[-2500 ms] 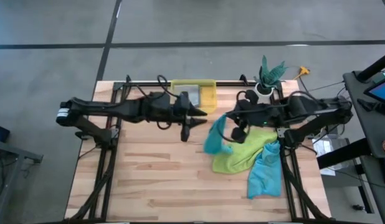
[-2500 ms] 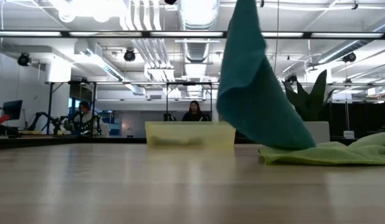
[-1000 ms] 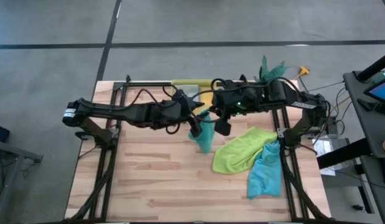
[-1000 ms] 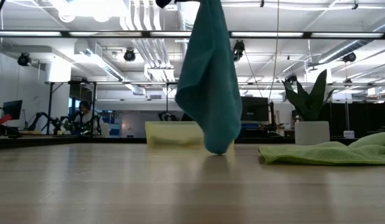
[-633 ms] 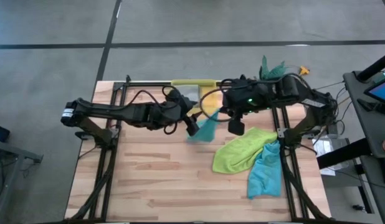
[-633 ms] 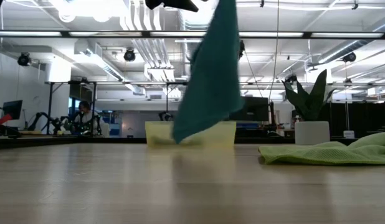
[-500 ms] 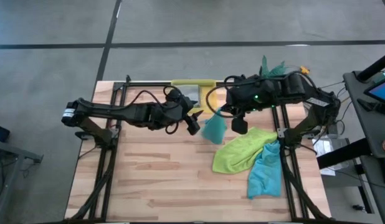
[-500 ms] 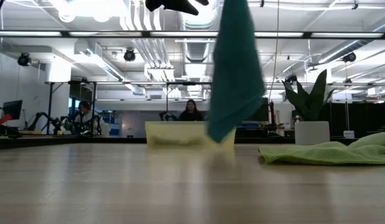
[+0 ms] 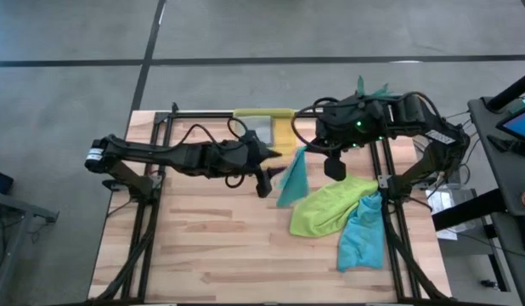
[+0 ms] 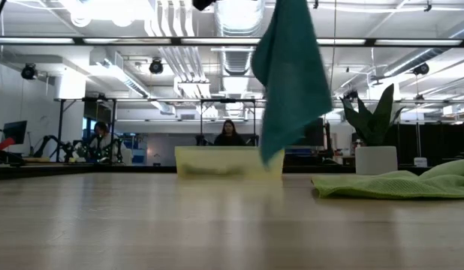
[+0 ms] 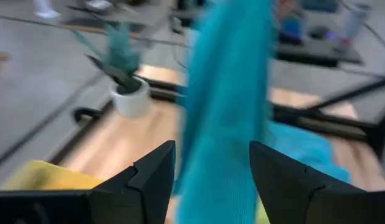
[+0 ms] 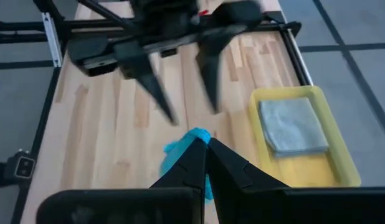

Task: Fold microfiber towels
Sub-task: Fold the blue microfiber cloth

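Note:
A teal towel (image 9: pixel 292 177) hangs from my right gripper (image 9: pixel 307 151), which is shut on it above the table's middle; in the low view the teal towel (image 10: pixel 292 82) ends clear of the tabletop. My left gripper (image 9: pixel 271 172) is open just left of the towel, and in its wrist view the fingers (image 11: pixel 152 177) stand on either side of the towel (image 11: pixel 227 106) without visible touch. A lime green towel (image 9: pixel 330 206) and a second teal towel (image 9: pixel 362 238) lie crumpled at the right. A grey towel (image 12: pixel 289 127) lies folded in the yellow bin (image 12: pixel 317 177). My right gripper pinches the teal towel's top end (image 12: pixel 194 137) between its two shut fingers, coming from above and pointing down. Whether it has one layer or several, I cannot tell. The towel hangs slack below the fingers, lifted clear of the table.
The yellow bin (image 9: pixel 279 123) stands at the far edge, middle. A potted plant (image 9: pixel 369 100) stands at the far right. Bare wood (image 9: pixel 211 246) lies across the table's near left and middle. People show in the room beyond the table in the low view.
My right gripper has lifted the teal towel higher over the table's middle. The towel has swung as it went, and its lower end, near the tabletop a second ago, now hangs clear of it.

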